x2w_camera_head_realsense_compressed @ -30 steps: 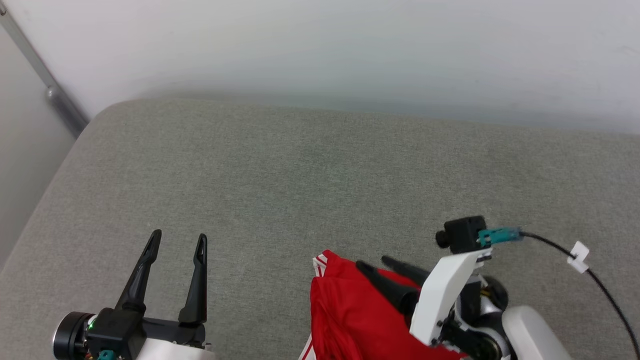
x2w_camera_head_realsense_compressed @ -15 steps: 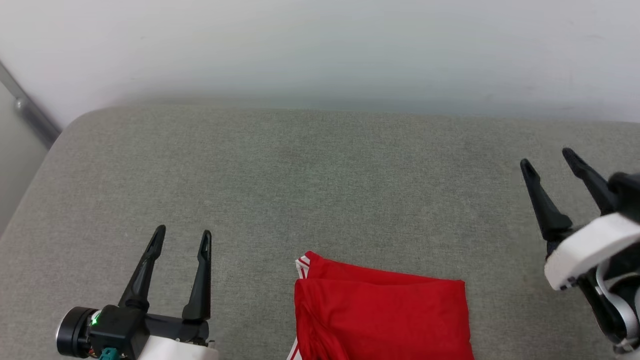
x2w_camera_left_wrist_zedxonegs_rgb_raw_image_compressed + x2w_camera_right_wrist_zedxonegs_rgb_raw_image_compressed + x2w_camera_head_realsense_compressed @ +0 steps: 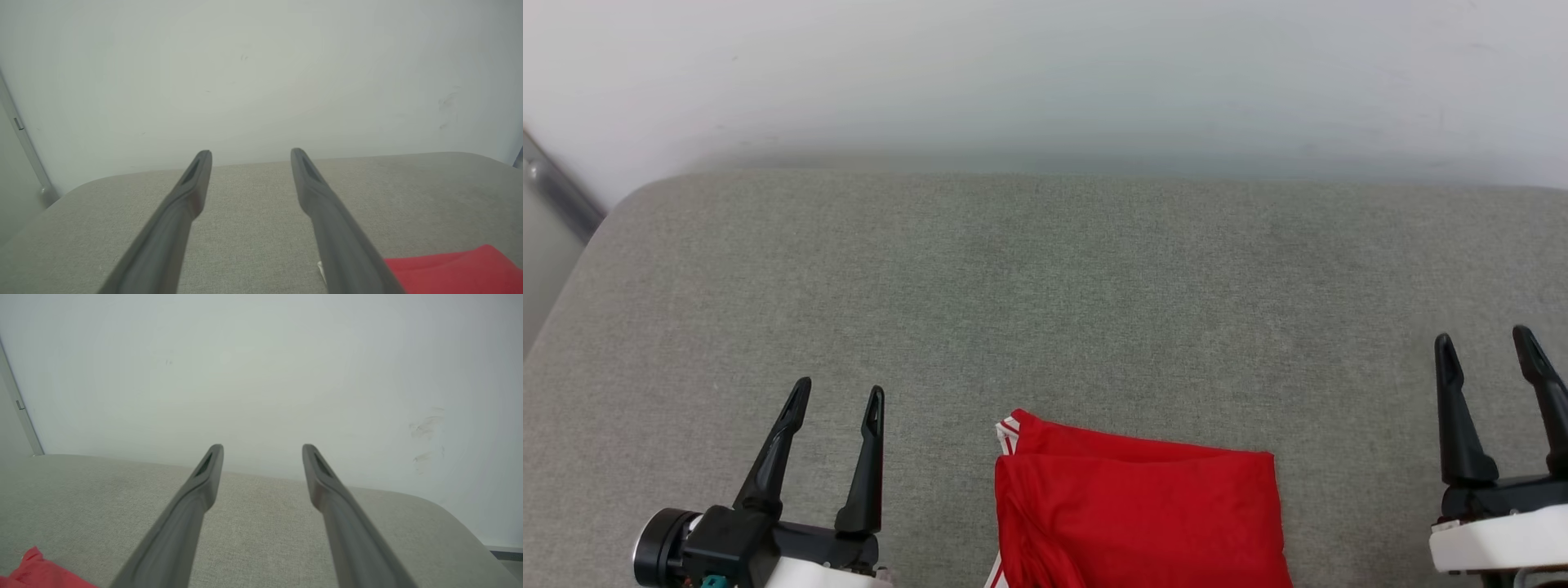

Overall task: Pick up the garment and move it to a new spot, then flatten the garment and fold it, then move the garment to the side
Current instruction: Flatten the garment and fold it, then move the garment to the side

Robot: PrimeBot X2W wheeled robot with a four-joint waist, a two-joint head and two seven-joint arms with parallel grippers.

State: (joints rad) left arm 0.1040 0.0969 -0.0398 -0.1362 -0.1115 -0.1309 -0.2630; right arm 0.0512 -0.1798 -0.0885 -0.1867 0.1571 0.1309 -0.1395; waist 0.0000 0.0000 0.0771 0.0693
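Observation:
The red garment (image 3: 1139, 514) lies folded into a flat rectangle at the bottom middle of the head view, with a bit of white striped trim at its upper left corner. Its near part runs off the bottom edge. My left gripper (image 3: 838, 394) stands open to the garment's left, nothing between its fingers. My right gripper (image 3: 1486, 343) stands open to the garment's right, apart from it. In the left wrist view the left gripper (image 3: 250, 154) is open, with the garment (image 3: 453, 271) at lower right. In the right wrist view the right gripper (image 3: 262, 449) is open, the garment (image 3: 36, 571) at lower left.
The garment rests on a wide grey fabric cushion (image 3: 1045, 302) with a rounded far-left corner. A pale wall (image 3: 1045, 73) rises behind it. A grey metal bar (image 3: 560, 196) runs down beyond the left corner.
My right gripper left the garment and swung out to the right, ending upright and open. The garment now lies flat and uncovered. The camera shifted slightly; the left gripper kept its pose.

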